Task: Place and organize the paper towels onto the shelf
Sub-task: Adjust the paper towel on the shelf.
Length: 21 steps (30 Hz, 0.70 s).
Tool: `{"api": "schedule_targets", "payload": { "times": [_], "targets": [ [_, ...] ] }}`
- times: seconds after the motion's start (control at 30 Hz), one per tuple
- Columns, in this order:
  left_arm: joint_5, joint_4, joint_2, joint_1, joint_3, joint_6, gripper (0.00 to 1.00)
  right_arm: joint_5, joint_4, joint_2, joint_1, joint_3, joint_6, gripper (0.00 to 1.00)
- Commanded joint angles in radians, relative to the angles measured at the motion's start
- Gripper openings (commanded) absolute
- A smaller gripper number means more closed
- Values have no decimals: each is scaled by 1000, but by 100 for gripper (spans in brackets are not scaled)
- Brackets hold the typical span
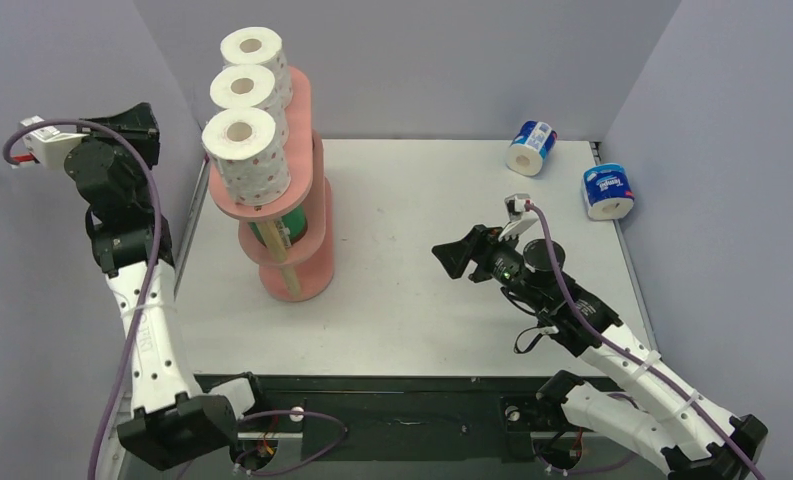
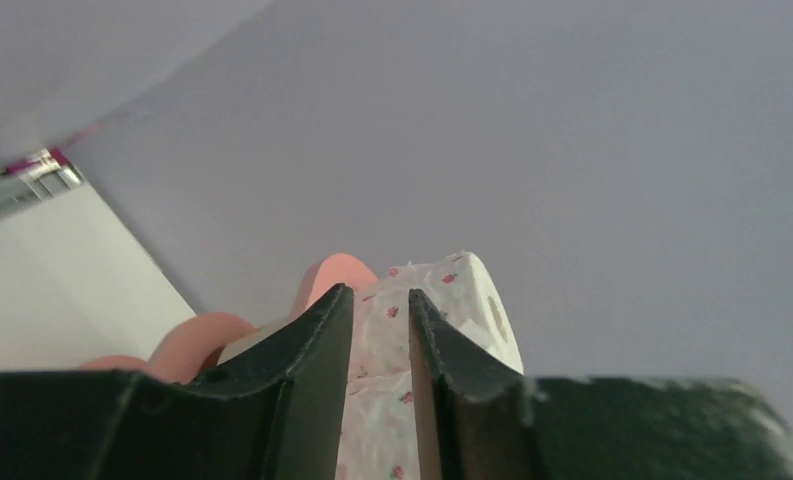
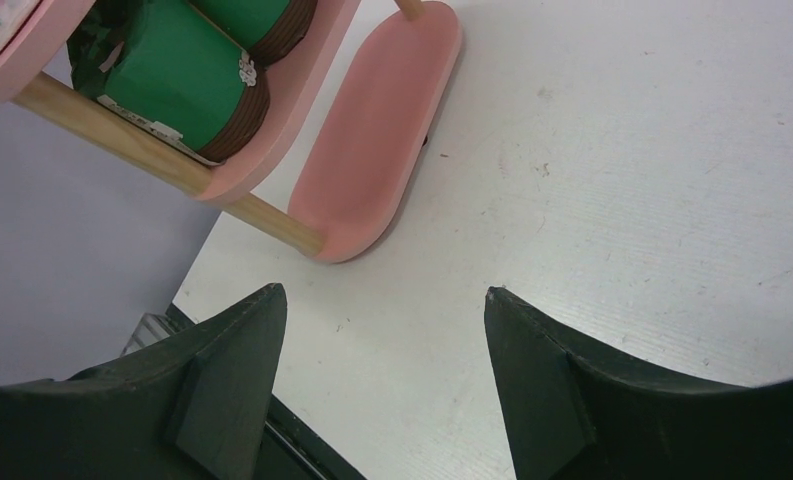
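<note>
Left tool (image 2: 380, 295) barely ajar, right tool (image 3: 382, 292) wide, both empty; dotted rolls (image 1: 244, 150) upright atop shelf (image 1: 312, 270), cores skyward.

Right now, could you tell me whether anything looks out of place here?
One blue-white roll lies tipped by the back wall and a second blue-white roll sits by the right wall, both loose on the table, off the shelf. Nothing looks spilled or damaged.

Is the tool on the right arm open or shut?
Open. The right tool has its jaws wide apart, holding nothing; only bare table shows between them.
</note>
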Motion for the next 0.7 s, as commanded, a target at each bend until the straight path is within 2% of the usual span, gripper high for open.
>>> {"api": "schedule_targets", "payload": {
  "times": [0.0,0.23,0.37,0.67],
  "targets": [
    [307,309,92,84,-140,-269,22,-10,18,-32,-2,7,8,68],
    [450,413,179,80,-141,-291,20,1,18,-14,-2,17,-3,68],
    [517,482,201,78,-190,-310,19,0,30,-4,-2,13,6,68],
    [593,589,217,82,-222,-301,18,12,87,-13,-2,-59,39,68]
  ]
}}
